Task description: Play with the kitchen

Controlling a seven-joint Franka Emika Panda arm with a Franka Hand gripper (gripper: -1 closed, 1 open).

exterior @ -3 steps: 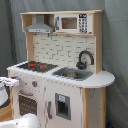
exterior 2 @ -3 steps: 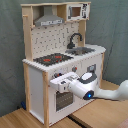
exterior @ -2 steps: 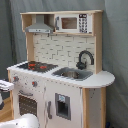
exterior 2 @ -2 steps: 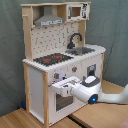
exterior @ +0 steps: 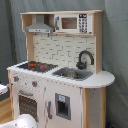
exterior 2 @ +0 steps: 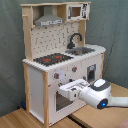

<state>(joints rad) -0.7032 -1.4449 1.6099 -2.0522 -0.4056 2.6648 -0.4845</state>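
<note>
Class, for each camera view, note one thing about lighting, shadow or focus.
First exterior view: soft, even light on the toy kitchen, the whole picture slightly blurred. Second exterior view: brighter on the white side panel, with the oven window dark behind the arm.

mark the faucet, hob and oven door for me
faucet [exterior: 86, 58], first exterior view, on the black arch of the spout.
hob [exterior 2: 52, 59], second exterior view, on the black top between the red rings.
oven door [exterior: 28, 106], first exterior view, on its dark window.
</note>
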